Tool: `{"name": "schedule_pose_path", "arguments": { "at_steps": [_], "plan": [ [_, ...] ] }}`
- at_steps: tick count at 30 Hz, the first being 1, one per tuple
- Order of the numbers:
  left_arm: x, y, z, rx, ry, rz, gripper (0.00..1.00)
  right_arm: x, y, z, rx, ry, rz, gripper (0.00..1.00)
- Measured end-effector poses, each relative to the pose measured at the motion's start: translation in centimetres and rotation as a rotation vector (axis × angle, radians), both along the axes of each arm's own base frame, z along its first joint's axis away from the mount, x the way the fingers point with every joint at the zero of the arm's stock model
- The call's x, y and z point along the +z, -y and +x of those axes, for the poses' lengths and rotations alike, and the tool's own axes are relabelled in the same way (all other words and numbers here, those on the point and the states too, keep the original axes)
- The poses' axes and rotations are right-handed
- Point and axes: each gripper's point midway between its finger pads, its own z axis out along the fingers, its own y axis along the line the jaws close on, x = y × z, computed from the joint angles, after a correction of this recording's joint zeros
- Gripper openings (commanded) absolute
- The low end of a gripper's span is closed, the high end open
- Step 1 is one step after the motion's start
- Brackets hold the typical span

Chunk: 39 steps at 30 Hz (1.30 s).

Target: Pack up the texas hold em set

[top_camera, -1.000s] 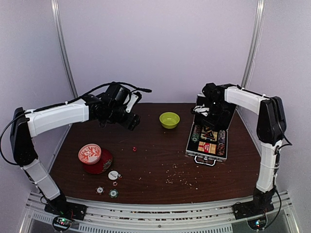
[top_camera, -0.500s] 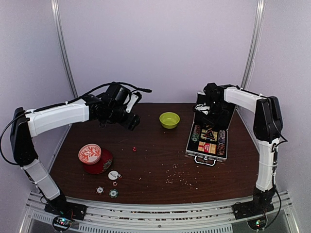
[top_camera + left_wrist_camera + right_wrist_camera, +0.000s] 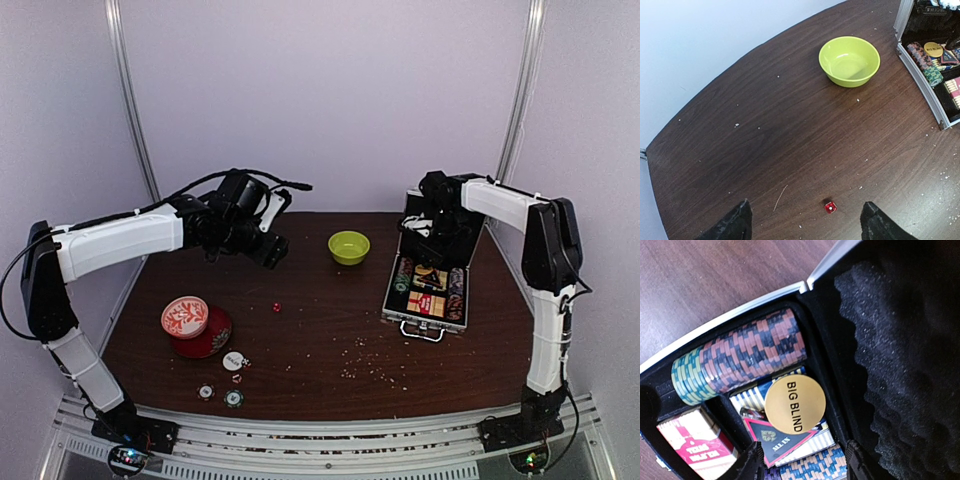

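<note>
Right gripper (image 3: pixel 803 452), jaws spread, hovers above the round gold BIG BLIND button (image 3: pixel 795 404); best lift straight, clear of black foam lid (image 3: pixel 900 340) at three o'clock.

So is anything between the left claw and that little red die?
Nothing visible does: the red die lies alone on the table in front of the open left gripper, and the green bowl sits well beyond it.

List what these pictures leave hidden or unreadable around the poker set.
- Top view: lettering on the white button near the table's front edge is too small to read.
- Left wrist view: the red die is too small to read its face. The case is cut off by the right edge.
- Right wrist view: the card deck is mostly covered by the BIG BLIND button. The lower chip rows are cut off by the bottom edge.
</note>
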Motion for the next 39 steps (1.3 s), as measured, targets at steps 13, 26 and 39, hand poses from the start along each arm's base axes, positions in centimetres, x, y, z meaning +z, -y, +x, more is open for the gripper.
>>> {"name": "schedule_pose_path", "arguments": {
  "at_steps": [13,26,39],
  "plan": [
    [0.0,0.0,0.0,0.0,0.0,0.0,0.76,0.4,-0.2,-1.5,0.015,-0.037,-0.005,0.58],
    [0.0,-0.1,0.0,0.001,0.002,0.005,0.76,5.1,-7.7,-7.6,0.184,-0.021,0.121,0.61],
    [-4.3,-1.0,-3.7,0.027,-0.183,0.049,0.62,-3.5,-11.0,-19.1,0.368,-0.283,0.315,0.6]
  ]
}}
